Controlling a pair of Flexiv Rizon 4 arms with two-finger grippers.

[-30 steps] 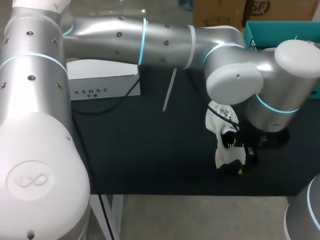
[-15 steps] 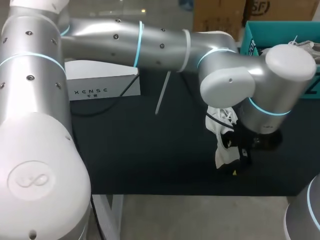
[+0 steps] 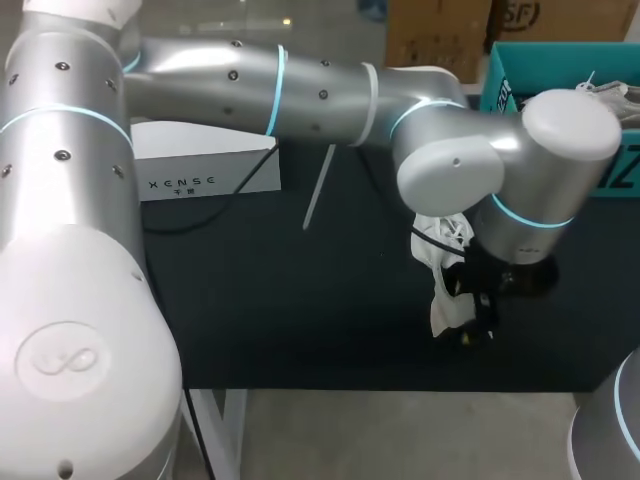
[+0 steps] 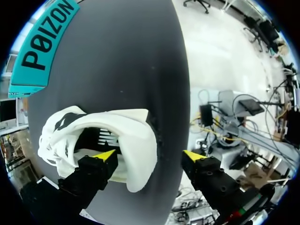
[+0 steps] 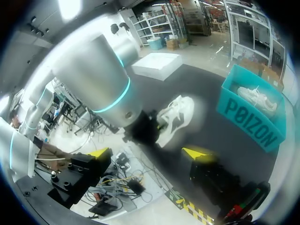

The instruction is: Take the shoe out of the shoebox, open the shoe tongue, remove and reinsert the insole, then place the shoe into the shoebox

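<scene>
Step in hand: judged as work at the mouth of the shoe (image 4: 133, 133), tongue or insole; it is already out of the shoebox (image 3: 508, 72)
Shoe location: on the counter (image 3: 300, 300) near its front edge, well apart from the shoebox
Long axis: front to back; heel seemingly at the front edge, toe away
Left fingers (image 4: 96, 171): spread wide, one tip at the opening, one outside the heel; not clamped
Right fingers (image 5: 208, 173): spread wide, holding nothing
Next move: calls for closing on the insole or heel wall
</scene>
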